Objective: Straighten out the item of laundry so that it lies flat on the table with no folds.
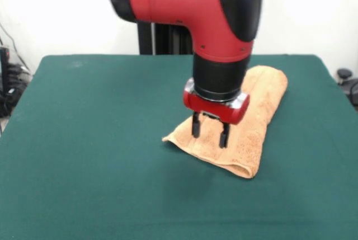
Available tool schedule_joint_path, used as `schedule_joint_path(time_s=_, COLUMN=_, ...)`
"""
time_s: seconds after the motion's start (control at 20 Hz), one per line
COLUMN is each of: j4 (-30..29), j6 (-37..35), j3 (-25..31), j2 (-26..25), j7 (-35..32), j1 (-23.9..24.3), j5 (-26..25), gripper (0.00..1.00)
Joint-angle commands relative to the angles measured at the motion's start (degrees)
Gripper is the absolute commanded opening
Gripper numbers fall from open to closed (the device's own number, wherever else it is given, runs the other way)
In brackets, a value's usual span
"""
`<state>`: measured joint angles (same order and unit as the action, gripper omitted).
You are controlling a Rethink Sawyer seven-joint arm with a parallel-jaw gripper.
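An orange-tan terry towel (254, 128) lies folded over on itself as a long strip on the dark green table (89, 139), right of centre, running from the far right toward the middle. Its near end has a rolled fold edge. My gripper (210, 131) hangs straight down from the red and black arm over the towel's near left part. Its two black fingers (196, 125) are spread apart, open and empty, with the tips several centimetres above the cloth. No label shows on the towel.
The arm's pedestal (162, 38) stands at the table's far edge. Cables and dark equipment (8, 83) sit off the table's left side, and a dark object (347, 80) off the right edge.
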<state>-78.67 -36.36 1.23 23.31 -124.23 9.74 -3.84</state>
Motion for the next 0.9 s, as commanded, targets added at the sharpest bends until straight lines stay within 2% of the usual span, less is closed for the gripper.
schedule_joint_path(time_s=0.05, j4=-6.9, j6=3.8, j3=7.5, j2=-2.9, j7=3.9, j1=4.2, j5=-1.6, gripper=1.0)
schedule_joint_path(time_s=0.4, j4=-7.0, j6=5.4, j3=8.3, j2=-3.9, j7=4.2, j1=6.0, j5=-4.3, gripper=1.0)
schedule_joint_path(time_s=0.9, j4=-8.1, j6=4.5, j3=7.9, j2=-2.0, j7=0.3, j1=4.3, j5=-4.0, gripper=1.0)
